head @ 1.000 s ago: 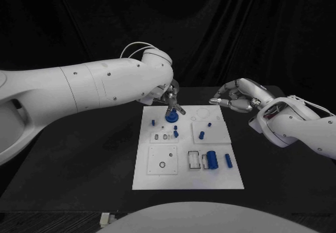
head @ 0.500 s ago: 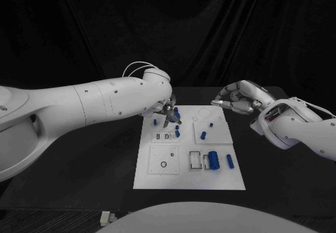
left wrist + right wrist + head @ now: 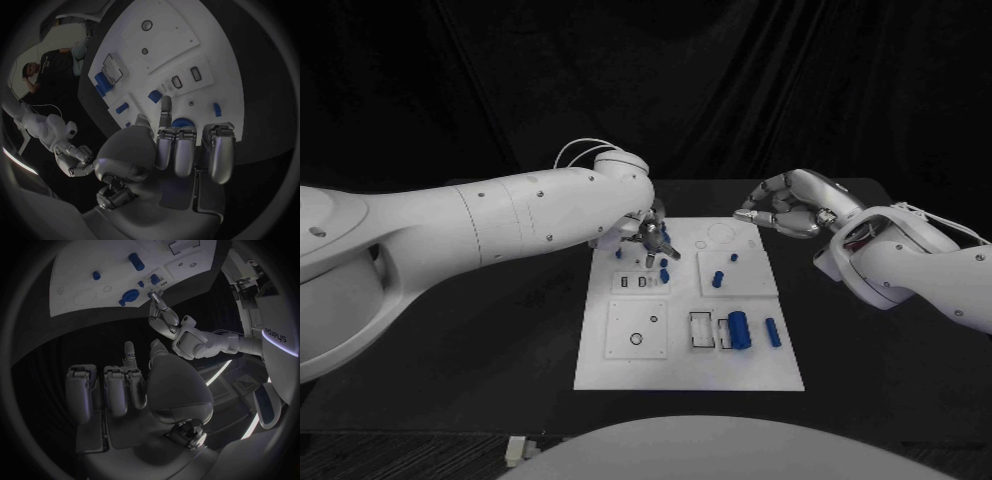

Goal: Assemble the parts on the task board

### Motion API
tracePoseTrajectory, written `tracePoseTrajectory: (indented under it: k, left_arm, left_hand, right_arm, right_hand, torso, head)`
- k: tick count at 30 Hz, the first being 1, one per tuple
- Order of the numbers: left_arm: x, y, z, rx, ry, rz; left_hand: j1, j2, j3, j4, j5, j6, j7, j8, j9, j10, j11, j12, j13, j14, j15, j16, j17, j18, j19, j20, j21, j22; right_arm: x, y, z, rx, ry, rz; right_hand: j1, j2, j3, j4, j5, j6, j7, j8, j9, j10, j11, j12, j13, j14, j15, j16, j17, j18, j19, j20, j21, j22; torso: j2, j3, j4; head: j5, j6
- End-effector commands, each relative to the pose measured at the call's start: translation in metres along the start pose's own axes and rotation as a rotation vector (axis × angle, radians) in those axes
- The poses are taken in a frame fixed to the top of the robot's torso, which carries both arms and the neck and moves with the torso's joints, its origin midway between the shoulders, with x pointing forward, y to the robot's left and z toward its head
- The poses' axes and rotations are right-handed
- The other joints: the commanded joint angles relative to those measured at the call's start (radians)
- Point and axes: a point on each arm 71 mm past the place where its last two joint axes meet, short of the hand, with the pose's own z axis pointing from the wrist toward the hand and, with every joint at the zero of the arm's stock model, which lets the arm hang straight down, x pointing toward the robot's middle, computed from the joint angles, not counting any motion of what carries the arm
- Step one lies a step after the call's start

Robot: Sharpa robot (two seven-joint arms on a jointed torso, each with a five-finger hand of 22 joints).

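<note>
L robot hand (image 3: 648, 237) over the task board's (image 3: 689, 372) far-left corner, fingers spread, nothing held, I'd say lining up on round blue part (image 3: 182, 122) | R robot hand (image 3: 788, 205) curled, empty, parked off-board to stay clear | tabletop (image 3: 488, 340) black

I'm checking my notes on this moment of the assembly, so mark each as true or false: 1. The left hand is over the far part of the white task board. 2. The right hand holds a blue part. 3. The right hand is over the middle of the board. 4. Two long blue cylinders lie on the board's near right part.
1. True: the left hand is above the far part of the white task board.
2. False: the right hand holds nothing; its fingers are curled in.
3. False: it is beyond the board's far right corner.
4. True: the long blue cylinders lie there side by side.
</note>
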Motion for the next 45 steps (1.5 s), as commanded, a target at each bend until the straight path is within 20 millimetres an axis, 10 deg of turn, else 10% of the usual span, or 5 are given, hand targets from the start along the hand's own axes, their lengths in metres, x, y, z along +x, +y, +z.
tracePoseTrajectory:
  k: [1,45]
  left_arm:
    - [0.001,-0.005,0.002,0.029,0.001,-0.037]
    - [0.019,-0.007,0.017,0.001,0.07,-0.028]
  left_hand:
    - [0.008,-0.003,0.007,0.002,-0.003,0.006,0.001,-0.004,0.001,0.104,-0.008,0.002,0.26,0.108,-0.008,0.003,0.263,-0.01,0.004,-0.007,-0.005,0.12]
    - [0.042,-0.013,0.039,-0.007,0.0,0.003,0.0,-0.033,0.015,0.104,-0.01,0.002,0.26,0.108,-0.011,0.003,0.263,-0.007,-0.007,-0.012,-0.015,0.107]
  right_arm:
    - [0.002,-0.002,-0.001,0.024,0.012,0.001]
    - [0.011,-0.006,0.0,0.041,0.049,0.002]
  right_hand:
    - [0.012,0.0,-0.002,-0.003,0.005,-0.007,0.001,0.004,0.001,0.103,0.006,0.004,0.263,0.105,0.008,0.003,0.263,-0.008,0.089,0.009,-0.005,0.253]
    - [0.023,-0.003,-0.006,-0.002,0.003,-0.009,0.002,0.003,0.001,0.103,0.007,0.004,0.263,0.105,0.009,0.003,0.263,-0.004,0.081,0.009,-0.017,0.248]
  torso:
    - [0.0,0.0003,-0.0001]
    - [0.0,0.0005,-0.0004]
  head:
    - [-0.001,0.0]
    - [-0.003,0.0]
